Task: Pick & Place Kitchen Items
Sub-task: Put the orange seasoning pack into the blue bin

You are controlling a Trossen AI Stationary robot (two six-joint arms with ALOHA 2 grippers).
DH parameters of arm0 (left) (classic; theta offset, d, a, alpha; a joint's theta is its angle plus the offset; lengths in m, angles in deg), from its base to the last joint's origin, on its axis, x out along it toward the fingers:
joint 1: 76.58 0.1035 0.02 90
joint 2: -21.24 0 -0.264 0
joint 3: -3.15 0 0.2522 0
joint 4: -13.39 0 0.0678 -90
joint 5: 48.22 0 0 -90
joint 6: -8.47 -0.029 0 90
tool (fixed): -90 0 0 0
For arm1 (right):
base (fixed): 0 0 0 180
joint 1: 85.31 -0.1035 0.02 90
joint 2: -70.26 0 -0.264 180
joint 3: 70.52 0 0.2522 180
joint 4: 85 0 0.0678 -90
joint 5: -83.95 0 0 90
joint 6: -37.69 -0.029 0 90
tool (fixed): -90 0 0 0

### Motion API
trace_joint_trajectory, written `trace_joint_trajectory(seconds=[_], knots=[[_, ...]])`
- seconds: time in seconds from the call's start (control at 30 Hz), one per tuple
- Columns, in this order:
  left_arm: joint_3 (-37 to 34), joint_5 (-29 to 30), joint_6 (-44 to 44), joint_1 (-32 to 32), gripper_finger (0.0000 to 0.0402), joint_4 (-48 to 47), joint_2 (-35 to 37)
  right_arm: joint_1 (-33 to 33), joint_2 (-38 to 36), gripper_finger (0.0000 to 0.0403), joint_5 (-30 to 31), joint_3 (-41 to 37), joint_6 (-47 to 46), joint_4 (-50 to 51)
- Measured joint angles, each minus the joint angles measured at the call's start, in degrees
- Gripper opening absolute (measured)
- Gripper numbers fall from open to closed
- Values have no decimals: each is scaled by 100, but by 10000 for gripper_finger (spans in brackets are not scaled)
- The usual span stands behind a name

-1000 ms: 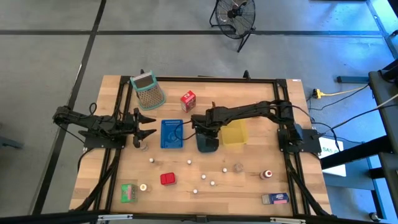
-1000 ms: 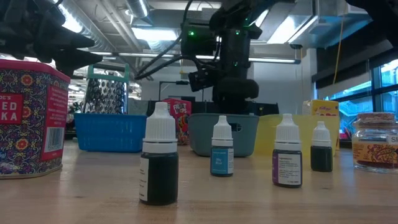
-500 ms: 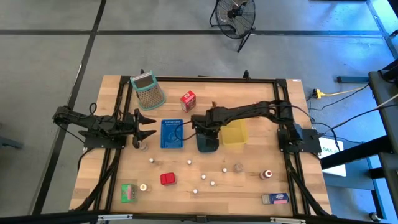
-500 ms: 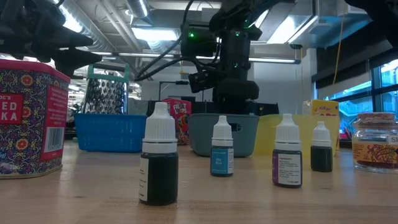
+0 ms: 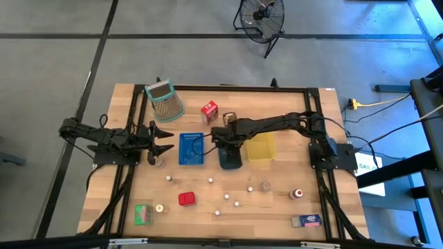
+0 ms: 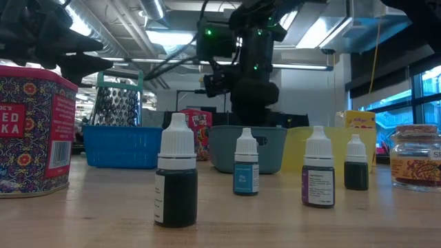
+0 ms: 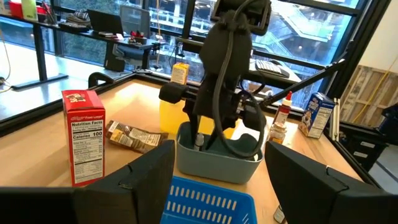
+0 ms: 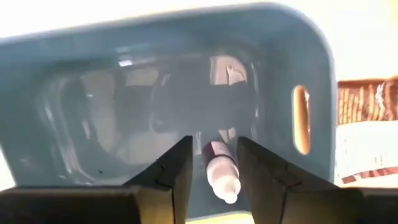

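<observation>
Right gripper (image 8: 211,163) is low inside the grey-blue tray (image 5: 229,158) at table centre, between the blue tray (image 5: 192,149) and the yellow tray (image 5: 261,149); the right arm reaches in from the right edge, elbow raised, wrist pitched steeply down. In the right wrist view a small dropper bottle (image 8: 221,168) stands upright on the tray floor between the fingers, white cap pointing up; the fingers stand slightly apart on either side and do not appear to pinch it, so I read this as the release. To finish it well: spread the fingers enough to clear the bottle on both sides, then lift straight up so neither fingertip drags the bottle or catches the tray wall; a sideways exit could tip the light tray. Left gripper (image 5: 164,142) waits at the left of the blue tray, arm stretched level from the left edge, fingers spread and empty. Remaining items are still out on the near half of the table: more dropper bottles (image 6: 176,180), the red tin (image 5: 186,199), a green carton (image 5: 143,213), a small jar (image 5: 264,185); a red carton (image 5: 209,112) and brown packet (image 7: 134,135) lie on the far side of the trays.
</observation>
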State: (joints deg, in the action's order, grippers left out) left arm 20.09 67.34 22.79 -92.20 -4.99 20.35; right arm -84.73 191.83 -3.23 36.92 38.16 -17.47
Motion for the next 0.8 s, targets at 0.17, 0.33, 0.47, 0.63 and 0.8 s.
trace_joint_trajectory(seconds=[0.17, 0.33, 0.47, 0.63, 0.8], knots=[[0, 0, 0, 0, 244, -2, 0, -4, -1, 131, -1, 244, 0, 180], [0, 0, -3, 1, 246, -7, 0, -81, -3, 131, 1, 611, 0, 499], [0, 2, -3, 1, 244, -7, 0, -175, -7, 131, -1, 947, 0, 871], [0, -4, 1, 1, 246, -9, 0, -248, -12, 131, 10, 1409, -1, 1307], [-2, -218, 3, -1, 245, -4, 0, -336, -14, 131, 17, 1945, 0, 2001]])
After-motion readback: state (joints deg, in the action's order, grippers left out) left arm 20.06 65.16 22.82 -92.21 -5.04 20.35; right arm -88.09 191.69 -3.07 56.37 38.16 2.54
